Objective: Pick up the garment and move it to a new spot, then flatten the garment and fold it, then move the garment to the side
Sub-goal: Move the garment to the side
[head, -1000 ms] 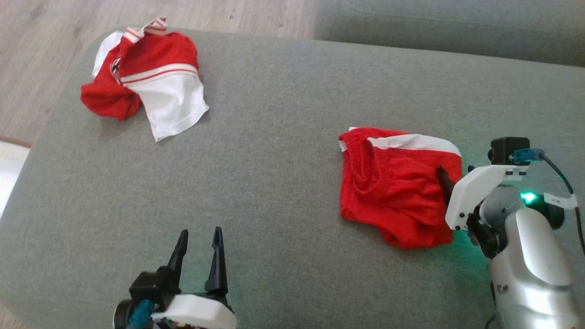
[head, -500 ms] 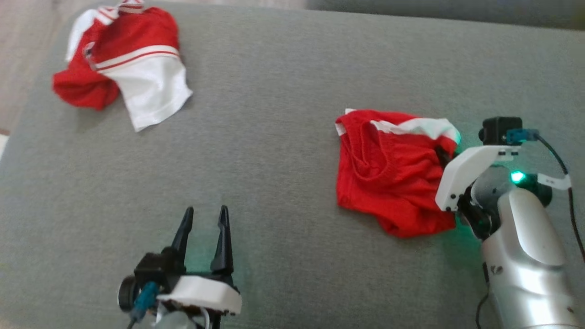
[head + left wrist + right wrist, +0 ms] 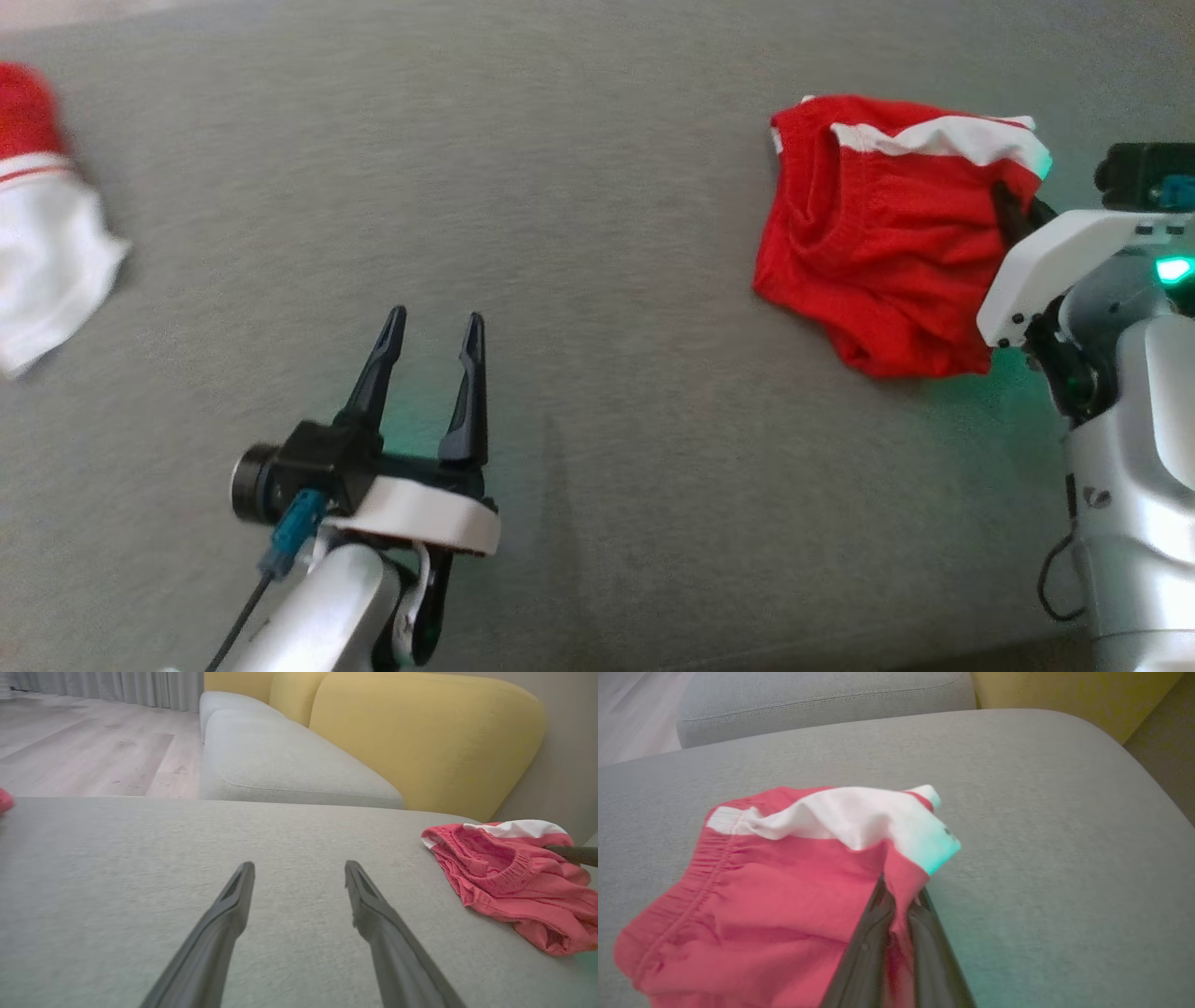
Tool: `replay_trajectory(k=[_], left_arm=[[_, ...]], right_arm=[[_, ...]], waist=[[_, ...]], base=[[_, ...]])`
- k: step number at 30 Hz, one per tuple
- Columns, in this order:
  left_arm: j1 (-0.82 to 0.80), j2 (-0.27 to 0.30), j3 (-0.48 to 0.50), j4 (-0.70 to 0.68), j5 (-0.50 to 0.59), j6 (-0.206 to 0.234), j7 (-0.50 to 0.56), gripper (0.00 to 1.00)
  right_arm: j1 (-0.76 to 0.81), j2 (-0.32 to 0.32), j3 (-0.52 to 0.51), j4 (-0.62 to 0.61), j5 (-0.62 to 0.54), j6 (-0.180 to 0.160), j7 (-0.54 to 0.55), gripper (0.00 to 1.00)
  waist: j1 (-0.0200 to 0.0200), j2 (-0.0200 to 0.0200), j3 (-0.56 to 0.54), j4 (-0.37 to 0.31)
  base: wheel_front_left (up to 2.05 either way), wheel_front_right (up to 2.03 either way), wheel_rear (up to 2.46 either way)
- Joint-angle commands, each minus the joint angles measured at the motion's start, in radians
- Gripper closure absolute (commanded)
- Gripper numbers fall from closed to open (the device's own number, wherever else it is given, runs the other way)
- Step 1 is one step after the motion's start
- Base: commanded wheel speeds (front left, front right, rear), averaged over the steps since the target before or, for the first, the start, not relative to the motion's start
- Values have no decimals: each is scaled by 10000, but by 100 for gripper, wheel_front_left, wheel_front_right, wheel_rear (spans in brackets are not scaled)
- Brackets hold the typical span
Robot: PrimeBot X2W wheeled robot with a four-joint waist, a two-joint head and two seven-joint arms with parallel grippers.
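A second red and white cloth [image 3: 42, 252] is cut off at the head view's left edge, and the tips of the right end effector [image 3: 899, 896] are hidden in the red shorts [image 3: 761, 896]. It is pinched tight on a fold of them, on the right of the gray sofa cushion [image 3: 597, 187]. The left end effector [image 3: 437, 319] is wide open and holds nothing.

no legible text, no label or brand readable on the red garment [image 3: 878, 243], no numbers
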Motion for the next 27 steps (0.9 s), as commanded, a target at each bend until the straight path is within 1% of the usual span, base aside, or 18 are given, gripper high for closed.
replay_trajectory(k=[1, 4, 6, 8, 11, 15, 20, 25, 27], left_arm=[[-324, 198, 213, -355, 91, 25, 19, 0], [-524, 337, 118, -540, 236, 44, 277, 0], [-617, 423, 75, -662, 308, 55, 410, 0], [-661, 484, 22, -766, 363, 64, 512, 0], [-699, 524, -54, -883, 406, 69, 618, 0], [-760, 531, -115, -1030, 461, 107, 668, 0], [-819, 501, -158, -1192, 516, 178, 650, 0], [-737, 571, -110, -1388, 536, 323, 634, 0], [-707, 584, -92, -1445, 538, 372, 611, 0]], right_arm=[[-354, -45, 136, -413, 49, -7, -107, 100], [-491, 27, 116, -434, 130, -7, -247, 100], [-642, 99, 164, -401, 127, -7, -384, 100], [-837, 150, 203, -279, 127, -7, -520, 100], [-1165, 72, 112, 2, 10, -7, -685, 100], [-1723, -474, -291, 513, -282, -7, -814, 100], [-2305, -1505, -937, 1077, -917, -7, -821, 100], [-2761, -2398, -1440, 1351, -1412, -7, -681, 100], [-2916, -2660, -1613, 1390, -1684, -7, -681, 100]], waist=[[-1, 0, 570, -1037], [-1, 0, 794, -1590], [-1, 0, 911, -1820], [-1, 0, 990, -1944], [-1, 0, 1069, -1889], [-1, 0, 1168, -1435], [-1, 0, 1351, -497], [-1, 0, 1646, 264], [-1, 0, 1759, 483]], base=[[0, 0, 0], [0, 0, 0], [0, 0, 0], [0, 0, 0], [0, 0, 0], [0, 0, 0], [0, 0, 0], [0, 0, 0], [0, 0, 0]])
